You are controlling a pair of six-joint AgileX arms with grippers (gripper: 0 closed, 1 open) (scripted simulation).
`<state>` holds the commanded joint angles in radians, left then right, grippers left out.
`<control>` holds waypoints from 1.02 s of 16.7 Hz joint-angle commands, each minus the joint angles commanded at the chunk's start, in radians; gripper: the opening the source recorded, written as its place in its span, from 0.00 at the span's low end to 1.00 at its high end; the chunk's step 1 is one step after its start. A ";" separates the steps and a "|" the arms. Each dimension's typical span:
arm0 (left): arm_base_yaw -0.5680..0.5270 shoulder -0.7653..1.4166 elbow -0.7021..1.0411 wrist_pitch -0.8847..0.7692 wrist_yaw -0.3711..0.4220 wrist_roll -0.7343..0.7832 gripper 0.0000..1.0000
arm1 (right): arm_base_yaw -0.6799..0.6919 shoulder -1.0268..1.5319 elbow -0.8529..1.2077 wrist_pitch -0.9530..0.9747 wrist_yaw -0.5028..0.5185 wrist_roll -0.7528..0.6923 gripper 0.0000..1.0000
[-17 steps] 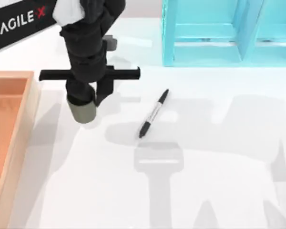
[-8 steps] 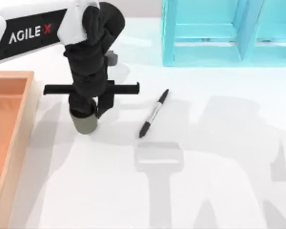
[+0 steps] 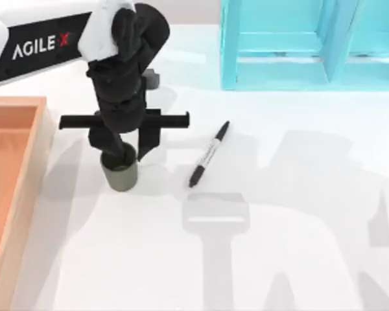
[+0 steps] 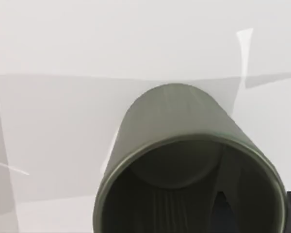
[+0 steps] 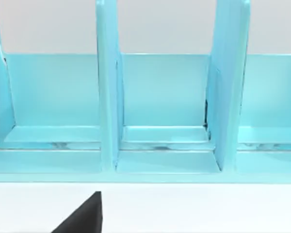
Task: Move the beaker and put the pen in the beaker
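Standing on white table [image 3: 298,259], beaker [image 3: 121,176], pen [image 3: 208,154] beside

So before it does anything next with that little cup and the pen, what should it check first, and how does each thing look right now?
1. Beaker upright: ok, it stands mouth up on the white table, between the wooden tray and the pen.
2. Left claw hold on the beaker: ok, one finger reaches inside the rim and one sits outside.
3. Beaker inside free for the pen: not ok, a claw finger is in there.
4. Pen within easy reach: ok, it lies flat and alone on the table, to the right of the beaker.
5. Right claw ready to fetch the pen: cannot tell, its wrist view faces the blue shelf.
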<state>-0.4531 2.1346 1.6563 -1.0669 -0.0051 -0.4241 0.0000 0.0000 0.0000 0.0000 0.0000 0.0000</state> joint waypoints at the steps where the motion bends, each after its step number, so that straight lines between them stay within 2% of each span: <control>1: 0.000 0.000 0.000 0.000 0.000 0.000 0.60 | 0.000 0.000 0.000 0.000 0.000 0.000 1.00; 6: 0.000 0.000 0.000 0.000 0.000 0.000 0.98 | 0.000 0.000 0.000 0.000 0.000 0.000 1.00; 17: -0.003 0.003 0.015 -0.014 0.001 -0.001 1.00 | 0.000 0.000 0.000 0.000 0.000 0.000 1.00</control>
<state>-0.4558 2.1377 1.6716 -1.0812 -0.0044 -0.4253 0.0000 0.0000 0.0000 0.0000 0.0000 0.0000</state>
